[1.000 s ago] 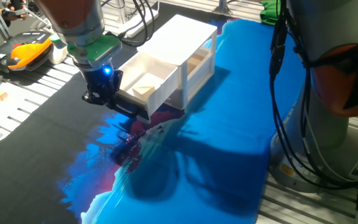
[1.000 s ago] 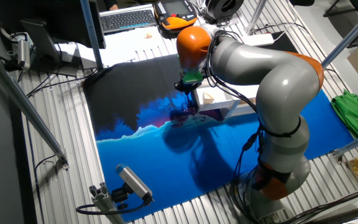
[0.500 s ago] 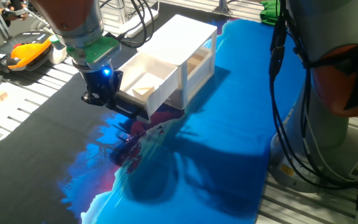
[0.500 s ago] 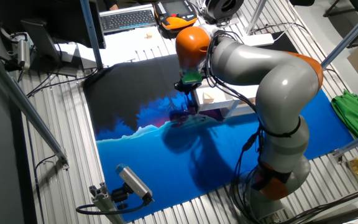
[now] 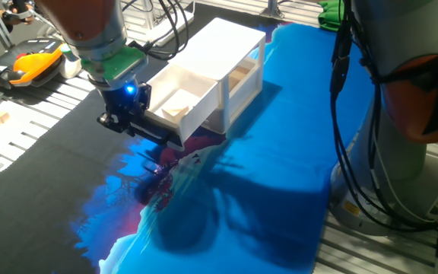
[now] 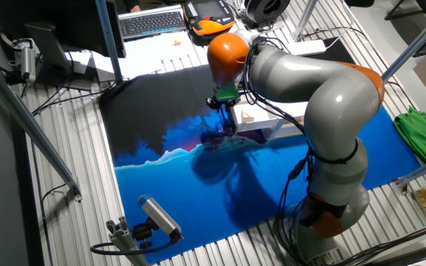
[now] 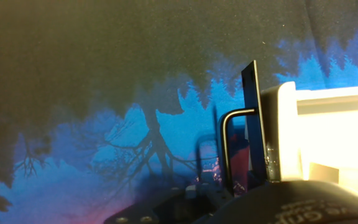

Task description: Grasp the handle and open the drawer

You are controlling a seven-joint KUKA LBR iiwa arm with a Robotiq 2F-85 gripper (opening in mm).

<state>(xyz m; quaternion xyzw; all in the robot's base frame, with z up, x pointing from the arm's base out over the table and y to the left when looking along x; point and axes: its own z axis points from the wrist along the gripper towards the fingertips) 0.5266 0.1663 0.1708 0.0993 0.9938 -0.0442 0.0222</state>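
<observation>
The white drawer point(image 5: 179, 97) stands pulled out of the small white cabinet point(image 5: 230, 42), its cream inside showing. The black handle point(image 5: 162, 135) runs along its front. My gripper point(image 5: 122, 122) is at the handle's left end, well above the cloth, and looks open with nothing between the fingers. In the hand view the handle point(image 7: 252, 118) stands as a thin black bar right of centre, against the drawer's white front point(image 7: 284, 130). In the other fixed view the gripper point(image 6: 224, 127) hangs just left of the drawer point(image 6: 254, 114).
A black and blue printed cloth point(image 5: 265, 190) covers the table. An orange and yellow device point(image 5: 25, 65) lies at the far left. The arm's base and cables point(image 5: 401, 114) stand at the right. A keyboard point(image 6: 150, 22) and a green cloth point(image 6: 414, 125) lie off the cloth.
My gripper has opened partway. The drawer and handle have not moved.
</observation>
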